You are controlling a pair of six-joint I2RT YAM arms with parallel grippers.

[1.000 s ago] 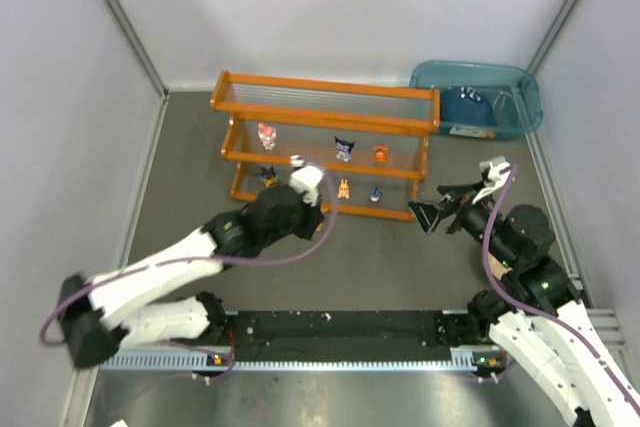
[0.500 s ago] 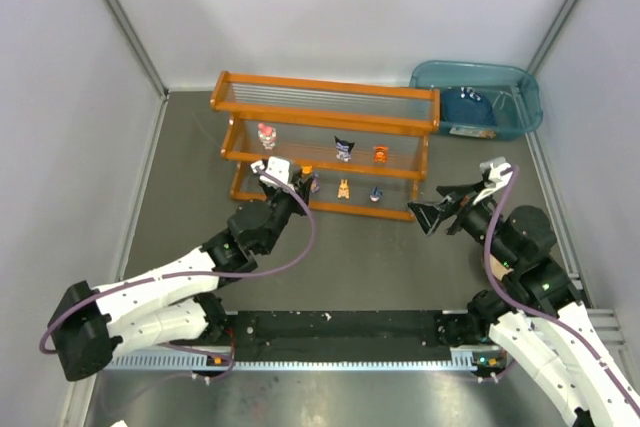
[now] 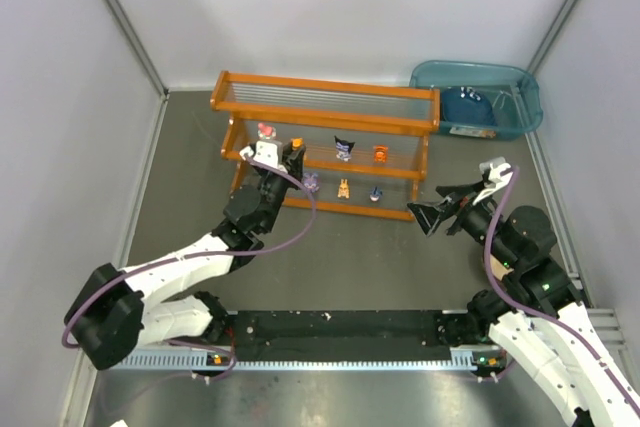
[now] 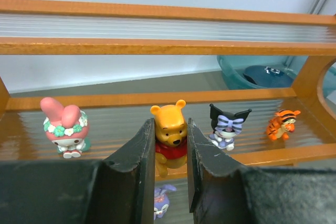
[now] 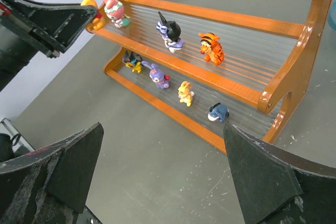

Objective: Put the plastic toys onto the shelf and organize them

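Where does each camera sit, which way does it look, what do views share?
Top external: above and behind, looking down at the table; left hand, right hand show.
Left wrist: on left arm, facing the shelf's middle tier; its fingers grip a yellow bear.
Right wrist: on right arm, looking down at the shelf's front; its open fingers show.
Shared: all show shelf and bear.

The dark grey desk carries the orange shelf toward its far side and a teal bin in the far right corner.
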